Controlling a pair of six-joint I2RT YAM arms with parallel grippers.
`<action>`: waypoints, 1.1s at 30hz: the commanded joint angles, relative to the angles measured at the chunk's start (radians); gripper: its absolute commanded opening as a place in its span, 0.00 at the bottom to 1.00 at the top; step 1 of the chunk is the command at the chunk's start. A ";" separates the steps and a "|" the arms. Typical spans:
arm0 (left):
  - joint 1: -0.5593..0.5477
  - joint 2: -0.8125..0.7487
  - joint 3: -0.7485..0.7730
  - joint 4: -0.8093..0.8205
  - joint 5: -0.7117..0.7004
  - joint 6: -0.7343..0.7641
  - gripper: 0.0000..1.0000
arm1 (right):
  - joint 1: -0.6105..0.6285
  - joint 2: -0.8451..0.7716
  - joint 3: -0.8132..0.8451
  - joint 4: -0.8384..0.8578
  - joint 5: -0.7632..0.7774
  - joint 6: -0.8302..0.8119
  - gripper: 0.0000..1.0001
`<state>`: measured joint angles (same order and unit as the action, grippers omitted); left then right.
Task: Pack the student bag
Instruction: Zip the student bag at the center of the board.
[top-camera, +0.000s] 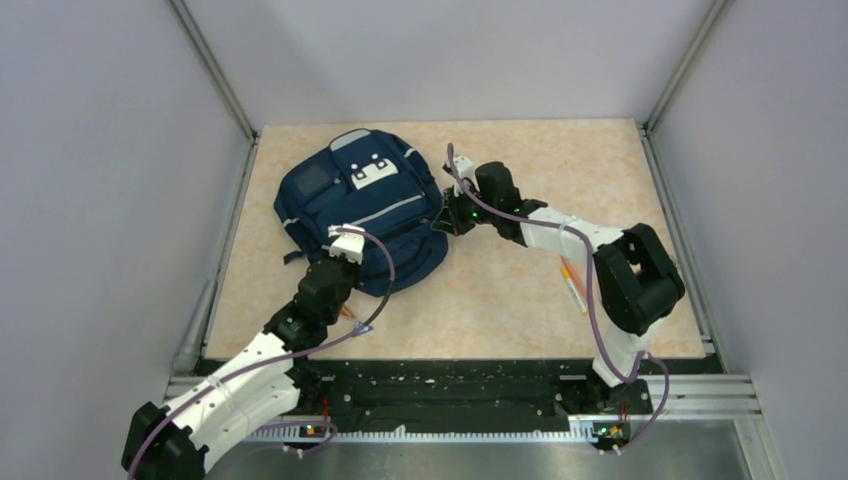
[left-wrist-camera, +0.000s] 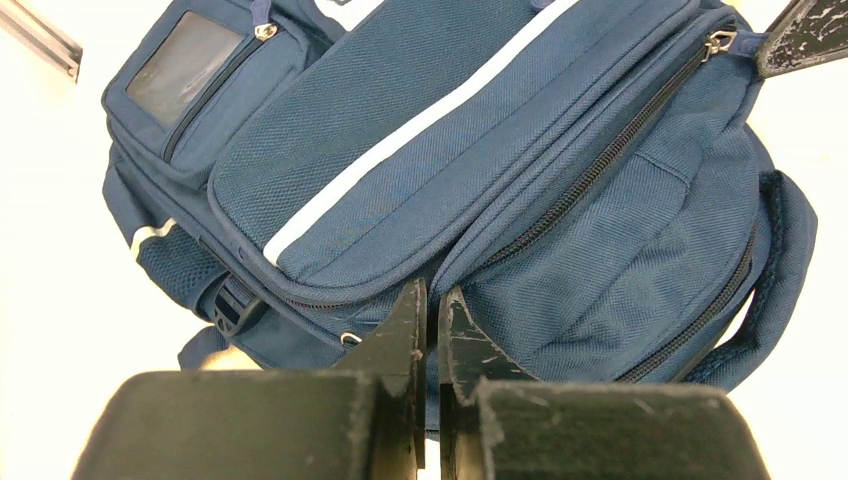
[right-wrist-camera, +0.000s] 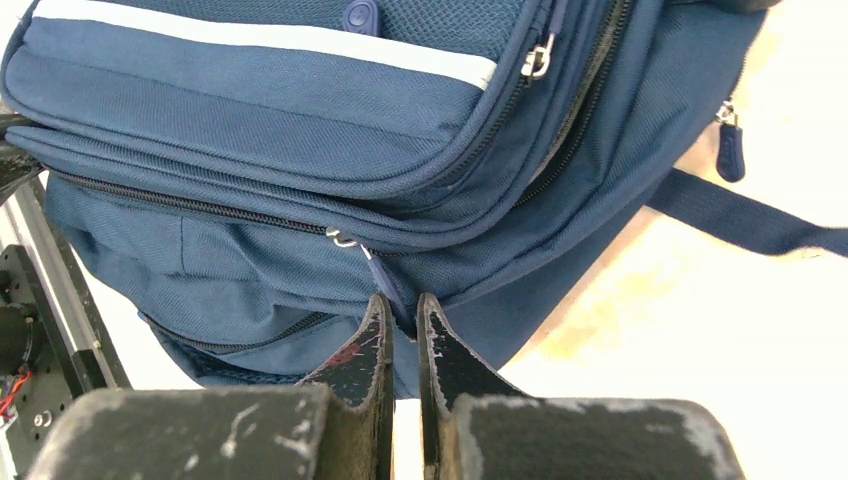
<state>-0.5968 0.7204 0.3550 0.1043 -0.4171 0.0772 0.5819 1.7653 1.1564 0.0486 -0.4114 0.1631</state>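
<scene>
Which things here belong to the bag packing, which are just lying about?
Job: large navy blue fabric backpack; left gripper, shut at its edge; right gripper, shut on its dark blue zip pull.
Lying about: thin orange-and-white pens beside right arm; small orange item by left arm.

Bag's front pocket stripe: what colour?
White stripe on navy student bag; best in left wrist view.

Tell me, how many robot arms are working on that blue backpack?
2. The left arm's gripper is closed on the near edge of the backpack. The right arm's gripper is at its right side, closed around a zipper tab. No other arms show.
</scene>
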 joint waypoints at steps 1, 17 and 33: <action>0.039 -0.074 0.019 -0.009 -0.362 0.005 0.00 | -0.110 0.040 0.040 -0.090 0.460 -0.038 0.00; 0.031 0.077 0.142 0.017 0.260 0.084 0.55 | -0.101 -0.053 -0.020 -0.093 0.253 -0.020 0.00; -0.105 0.710 0.487 0.276 0.167 0.140 0.68 | -0.079 -0.143 -0.079 -0.065 0.187 0.002 0.00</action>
<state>-0.6983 1.3529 0.7795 0.2291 -0.1085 0.1959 0.5060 1.6825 1.0943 -0.0277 -0.2253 0.1604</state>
